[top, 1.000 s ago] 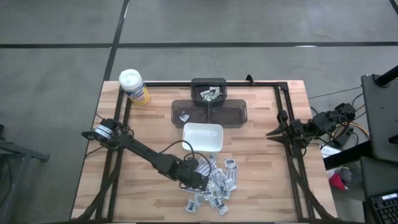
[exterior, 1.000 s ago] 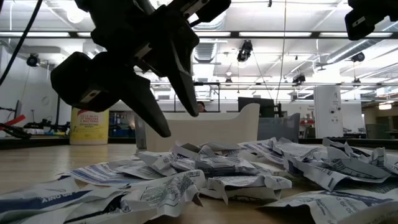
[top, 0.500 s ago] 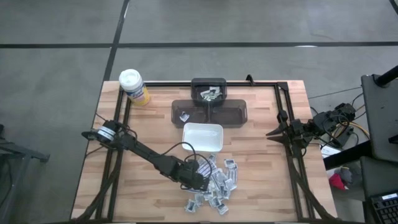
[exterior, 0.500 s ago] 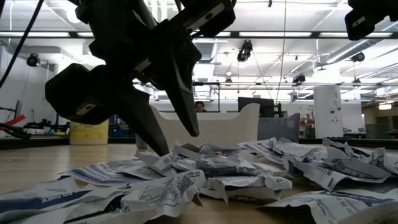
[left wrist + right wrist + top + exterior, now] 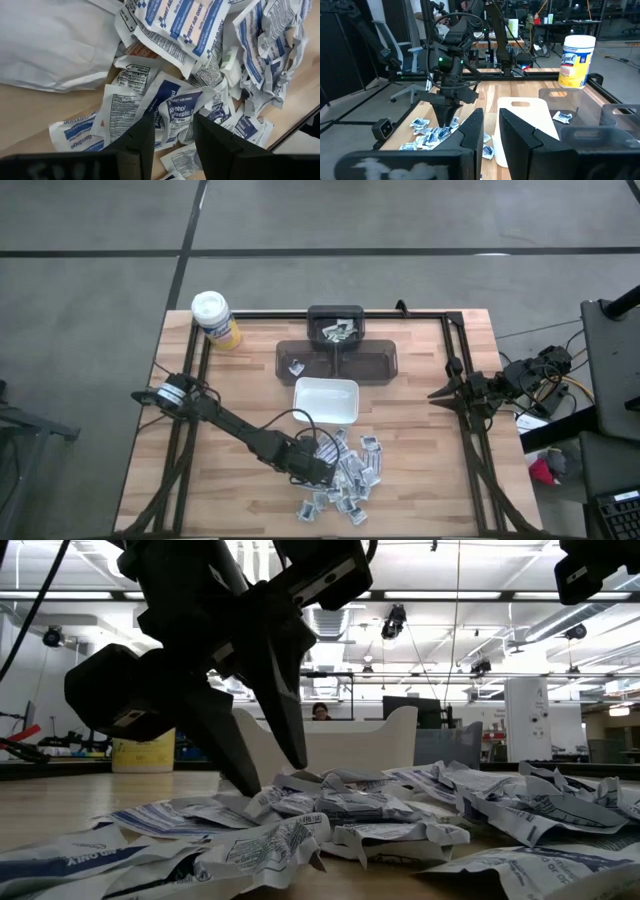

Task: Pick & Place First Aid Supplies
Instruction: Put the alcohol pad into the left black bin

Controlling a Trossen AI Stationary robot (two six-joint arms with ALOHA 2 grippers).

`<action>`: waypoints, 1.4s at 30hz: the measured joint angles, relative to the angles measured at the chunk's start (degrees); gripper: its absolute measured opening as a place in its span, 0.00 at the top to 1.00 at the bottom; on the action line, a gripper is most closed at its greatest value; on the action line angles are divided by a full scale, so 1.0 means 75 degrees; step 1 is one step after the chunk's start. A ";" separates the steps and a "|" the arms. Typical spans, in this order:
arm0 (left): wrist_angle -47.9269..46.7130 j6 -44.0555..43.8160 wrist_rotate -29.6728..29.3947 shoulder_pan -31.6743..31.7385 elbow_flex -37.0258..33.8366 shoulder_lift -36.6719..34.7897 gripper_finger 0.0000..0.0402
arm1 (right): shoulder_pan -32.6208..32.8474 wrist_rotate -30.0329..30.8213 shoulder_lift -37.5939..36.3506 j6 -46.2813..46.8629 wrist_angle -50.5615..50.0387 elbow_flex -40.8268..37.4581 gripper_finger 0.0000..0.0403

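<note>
Packets (image 5: 350, 475) are heaped on the table (image 5: 420, 480) just before the white dish (image 5: 326, 400), with the left gripper (image 5: 171, 131) lowered onto them, fingers spread around a crumpled one, while the right gripper (image 5: 489, 131), fingers slightly parted, is held at the table's right edge.

Our left arm stretches from the desk's left edge diagonally toward the near middle, its wrist bent downward. Our left tool (image 5: 322, 471) points down steeply with its two dark fingers (image 5: 145, 137) parted by a narrow gap, tips low near the surface. Our right arm waits folded at the desk's right edge, and our right tool (image 5: 436, 394) points inward, its fingers (image 5: 472, 130) a small gap apart, holding nothing.
</note>
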 joint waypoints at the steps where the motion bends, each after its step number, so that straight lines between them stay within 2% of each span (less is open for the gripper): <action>1: 0.0034 0.0000 0.0000 0.0000 0.0000 0.0000 0.69 | 0.0000 0.0000 0.0000 -0.0011 0.0000 -0.0001 0.85; 23: 0.0118 0.0147 0.0129 0.0062 0.0000 0.0150 0.70 | 0.0000 0.0002 0.0003 -0.0007 0.0000 0.0000 0.85; 30: 0.0278 0.0175 0.0283 0.0079 0.0006 0.0338 0.79 | 0.0003 0.0003 0.0003 0.0016 0.0002 -0.0003 0.85; 39: 0.0177 0.0140 -0.0089 0.0079 0.0007 0.0338 0.97 | 0.0002 0.0003 0.0003 0.0165 0.0003 -0.0003 0.85; 42: 0.0168 0.0152 -0.0243 0.0079 0.0024 0.0338 0.99 | 0.0003 0.0003 0.0003 0.0162 0.0003 -0.0003 0.85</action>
